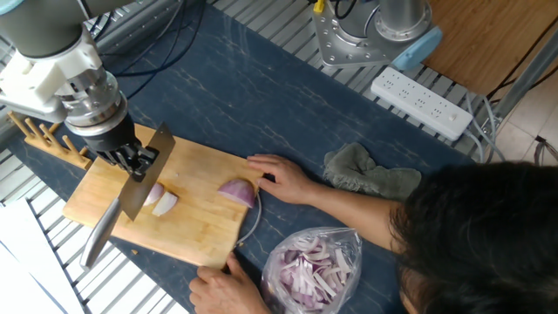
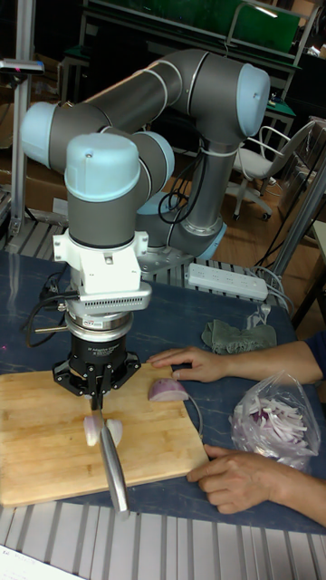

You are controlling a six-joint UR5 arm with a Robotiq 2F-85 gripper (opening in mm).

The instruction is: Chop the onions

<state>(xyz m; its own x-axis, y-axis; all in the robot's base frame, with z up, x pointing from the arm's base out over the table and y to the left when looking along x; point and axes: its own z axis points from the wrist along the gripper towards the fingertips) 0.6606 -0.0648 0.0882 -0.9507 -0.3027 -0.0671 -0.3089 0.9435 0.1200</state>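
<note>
Claw (image 1: pixel 138 160) apparently clamps steel knife (image 1: pixel 131 196) over pale onion wedge (image 1: pixel 159 200) on bamboo board (image 1: pixel 196 231).

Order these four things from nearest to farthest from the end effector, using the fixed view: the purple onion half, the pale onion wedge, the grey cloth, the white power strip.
Measured from the end effector, which grips the knife:
1. Pale onion wedge, just below it on the cutting board.
2. Purple onion half, at the board's right edge.
3. Grey cloth, on the mat further right.
4. White power strip, upper right.
</note>
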